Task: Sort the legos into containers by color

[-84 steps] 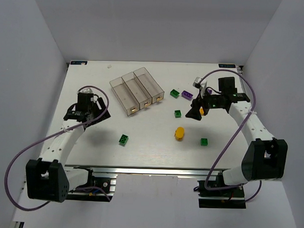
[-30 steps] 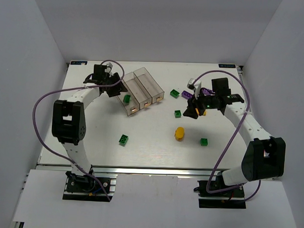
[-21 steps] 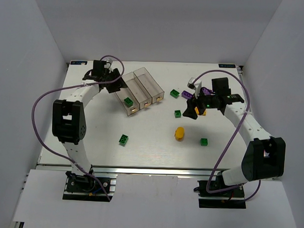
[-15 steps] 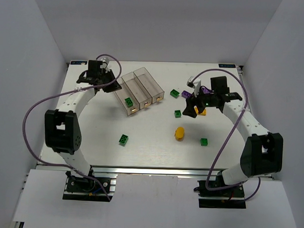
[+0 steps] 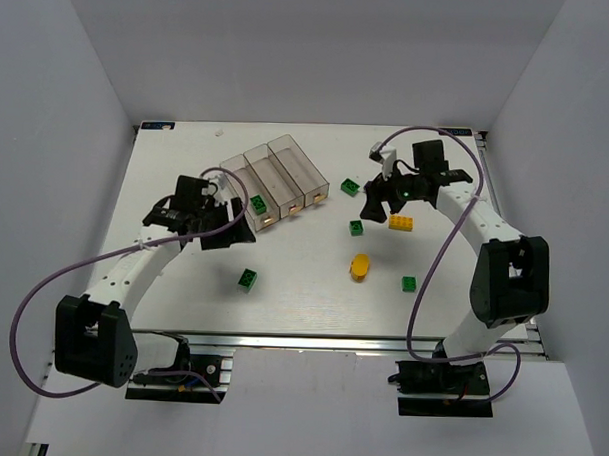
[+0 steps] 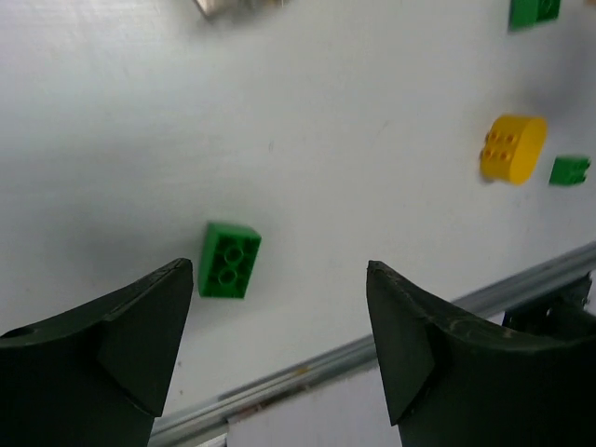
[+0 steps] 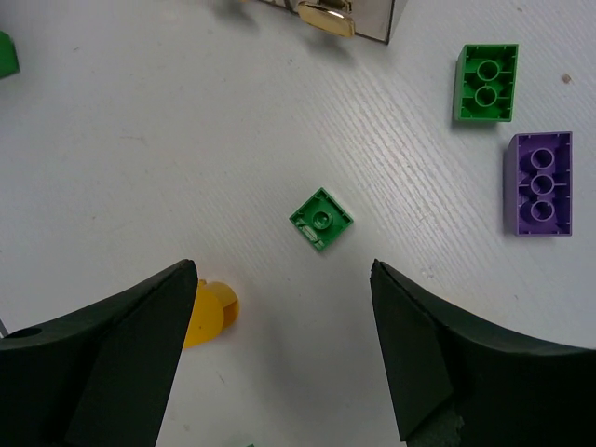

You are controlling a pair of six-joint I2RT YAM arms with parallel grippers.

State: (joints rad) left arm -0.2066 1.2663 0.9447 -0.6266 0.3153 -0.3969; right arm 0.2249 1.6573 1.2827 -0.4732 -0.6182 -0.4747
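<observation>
We see three narrow see-through smoky plastic bins (image 5: 297,168) stuck side by side at the back of the white table (image 5: 302,298). One green studded brick (image 5: 257,202) lies inside the left bin, near its front end.

The left claw (image 5: 229,228) hangs over the table just in front of the bins. Its two dark fingers (image 6: 140,326) are wide apart, and nothing is between them. Through its own camera we look down past the fingers at a flat green brick (image 6: 229,260) lying on the table, closer to the left finger than to the right one. Farther off to the right lies a yellow-orange oval brick (image 6: 513,147), with a tiny green brick (image 6: 568,169) just beside it.

The right claw (image 5: 379,198) hangs over the right side of the table. Its dark fingers (image 7: 130,354) are wide apart too, and they hold nothing. In its own camera a small square green brick (image 7: 321,219) lies on the table in the gap between the fingers, turned at a slant. Up and to the right of it we see a green two-stud brick (image 7: 485,82). A purple three-stud brick (image 7: 538,183) lies just below that one, close but not touching.

From above, a yellow-orange rectangular brick (image 5: 402,223) lies on the table just beside the right claw.
</observation>
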